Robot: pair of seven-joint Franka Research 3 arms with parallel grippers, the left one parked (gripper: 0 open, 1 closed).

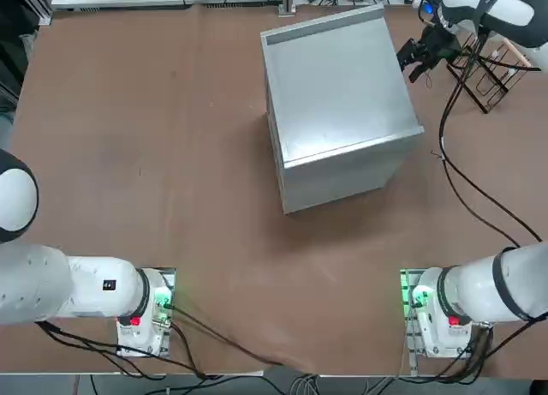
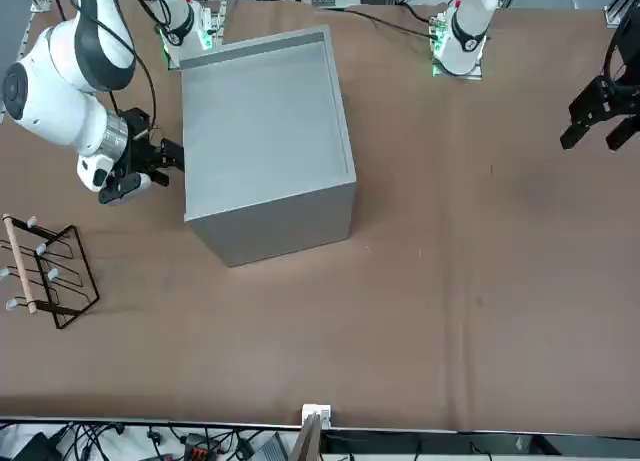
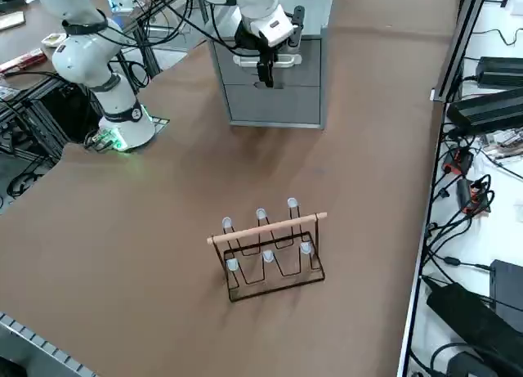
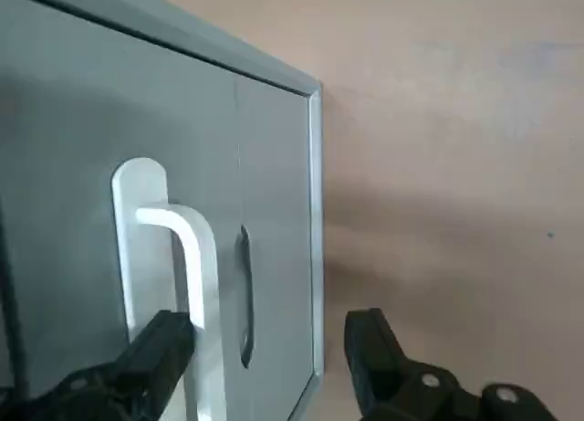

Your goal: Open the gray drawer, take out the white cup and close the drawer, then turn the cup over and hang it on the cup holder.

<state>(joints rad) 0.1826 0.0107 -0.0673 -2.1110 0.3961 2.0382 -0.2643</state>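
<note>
Open claw being held at the cabinet's handle

The right claw (image 4: 269, 321) is being held at the handle side of the gray cabinet (image 1: 342, 86), with its two fingers being kept wide apart and nothing being gripped between them. One finger is being seen right beside the white handle (image 4: 208, 275), partly covering its backing plate (image 4: 139, 247); whether the handle is being touched cannot be told. The other finger is being held out past the cabinet's edge, over the brown table (image 1: 171, 198).

The cabinet is being supported by the table, its sides being set at a slant to the table's edges. Its drawer front (image 4: 91, 129) is being seen shut, lying flush within the frame. A dark narrow slot (image 4: 246, 298) is being shown in the gray face beside the handle. Where the white cup is cannot be told.

The cup rack (image 3: 270, 262) is being borne by the table, apart from the cabinet, on the side that is being faced by the handle. Its dark wire frame is being topped by a light wooden rod (image 3: 274, 228), and white tips (image 3: 268, 256) are being carried on its wires. The rack is being left untouched. Black cables (image 1: 443, 146) are being carried along the white right arm (image 2: 80, 71).
</note>
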